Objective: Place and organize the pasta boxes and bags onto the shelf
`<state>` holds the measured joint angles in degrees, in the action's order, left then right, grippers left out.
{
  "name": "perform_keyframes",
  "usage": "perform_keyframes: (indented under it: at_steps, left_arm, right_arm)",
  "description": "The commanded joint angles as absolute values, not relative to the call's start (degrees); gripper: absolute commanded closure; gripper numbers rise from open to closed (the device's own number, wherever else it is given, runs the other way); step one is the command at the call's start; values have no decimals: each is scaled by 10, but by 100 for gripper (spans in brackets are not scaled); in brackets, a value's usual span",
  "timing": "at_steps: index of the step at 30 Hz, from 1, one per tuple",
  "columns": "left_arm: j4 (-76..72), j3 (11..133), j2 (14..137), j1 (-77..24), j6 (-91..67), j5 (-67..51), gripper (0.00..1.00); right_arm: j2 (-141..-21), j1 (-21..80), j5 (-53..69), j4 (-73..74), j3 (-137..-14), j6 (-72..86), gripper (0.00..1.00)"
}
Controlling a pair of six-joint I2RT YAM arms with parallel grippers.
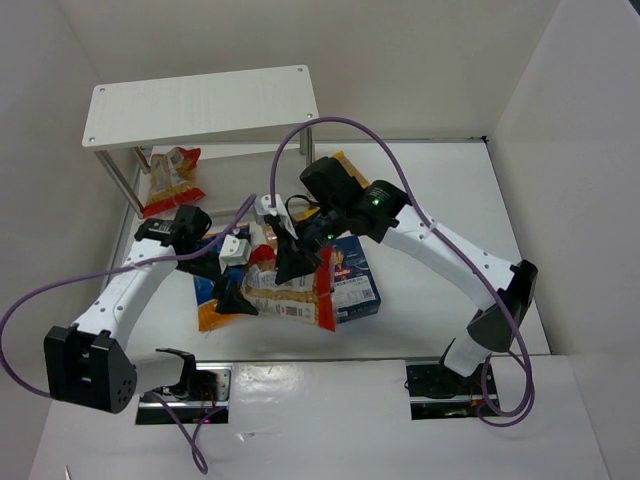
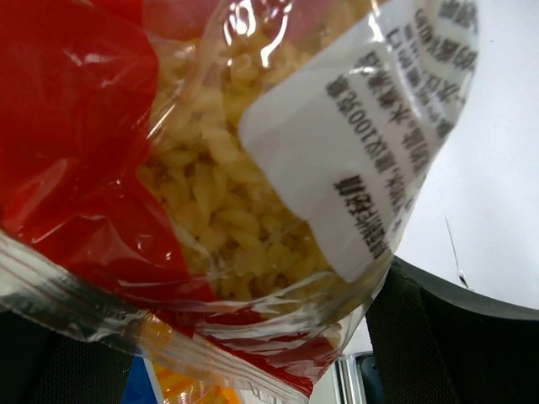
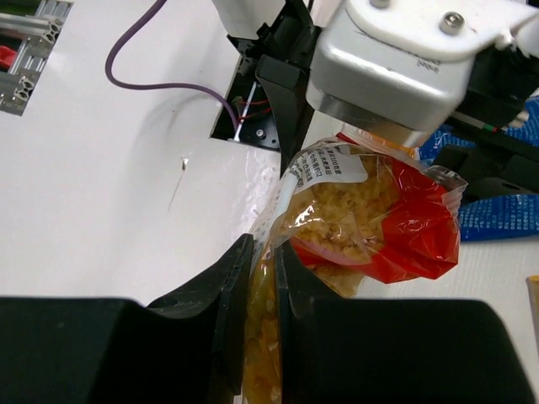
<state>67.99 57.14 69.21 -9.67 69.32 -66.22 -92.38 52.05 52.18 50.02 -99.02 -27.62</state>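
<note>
One clear bag (image 1: 285, 298) of spiral pasta, red-edged and white-labelled, is seen mid-worktop, partly over the dark blue carton (image 1: 357, 285). Its plastic is pinched in the right pincer (image 3: 261, 252), closed to a narrow slit. The left pincer (image 1: 235, 298) is spread wide astride the bag's other end. The shelf (image 1: 200, 105) is set at the far left corner of the white worktop (image 1: 450, 190), enclosed by white walls (image 1: 560, 90).

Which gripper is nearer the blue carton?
Right. The right gripper is by the carton, jaws shut on a clear bag; the left gripper is farther off, at that bag's other end.
</note>
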Motion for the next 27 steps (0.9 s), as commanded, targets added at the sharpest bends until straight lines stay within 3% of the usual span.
perform_keyframes:
  at_steps: [1,5,13,20,21,26,27]
  left_arm:
    - [722,596,714,-103,765,-696,0]
    - [743,602,749,-103,771,-702,0]
    - [743,613,753,-92,771,-736,10]
    - [702,607,694,-75,742,-754,32]
    - [693,601,687,-75,724,-754,37]
    - [599,576,625,-75,645,-759,100]
    - [585,576,625,-75,621,-759,100]
  right_arm:
    - [-899,525,555,481,-1044,-287,100]
    - [-905,525,555,481,-1049,-287,100]
    - [-911,530,550,481,-1044,-293,100]
    - [-916,544,502,481,-1006,-311,100]
    - [-916,550,490,481,-1005,-311,100]
    - [-937,564,473,481,-992,-317,100]
    - [-937,564,467,481,-992,-323,100]
